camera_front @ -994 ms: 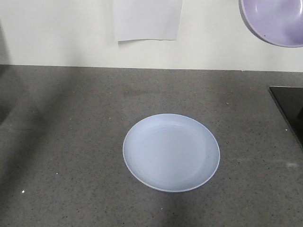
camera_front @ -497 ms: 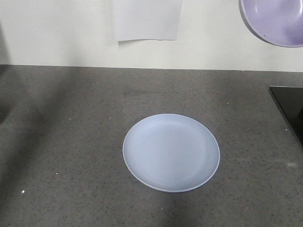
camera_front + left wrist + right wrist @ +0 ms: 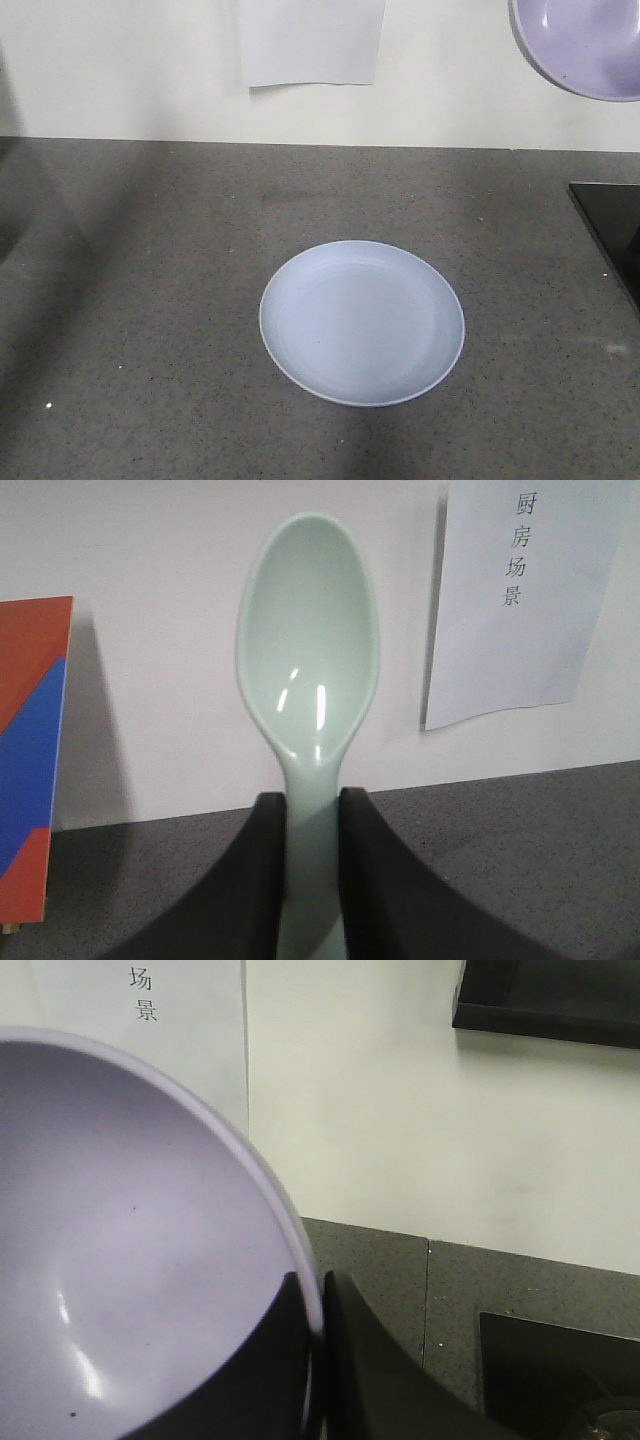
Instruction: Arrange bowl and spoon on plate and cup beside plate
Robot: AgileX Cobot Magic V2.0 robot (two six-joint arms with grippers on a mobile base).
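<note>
The pale blue-lilac plate (image 3: pixel 362 322) lies bare on the grey counter, a little right of centre in the front view. High at the top right of that view hangs the lavender bowl (image 3: pixel 585 45), tilted and partly cut off by the frame. My right gripper (image 3: pixel 316 1305) is shut on the bowl (image 3: pixel 130 1260), pinching its rim with one finger inside and one outside. My left gripper (image 3: pixel 312 810) is shut on the handle of the mint-green spoon (image 3: pixel 308 650), whose scoop points up toward the wall. The cup is out of view.
A white paper sheet (image 3: pixel 312 42) with printed characters hangs on the wall behind the counter. A black panel (image 3: pixel 612 235) sits in the counter at the right edge. An orange and blue box (image 3: pixel 30 760) stands at the left in the left wrist view.
The bowl has hardly moved at the top of the front view. The plate has not moved.
</note>
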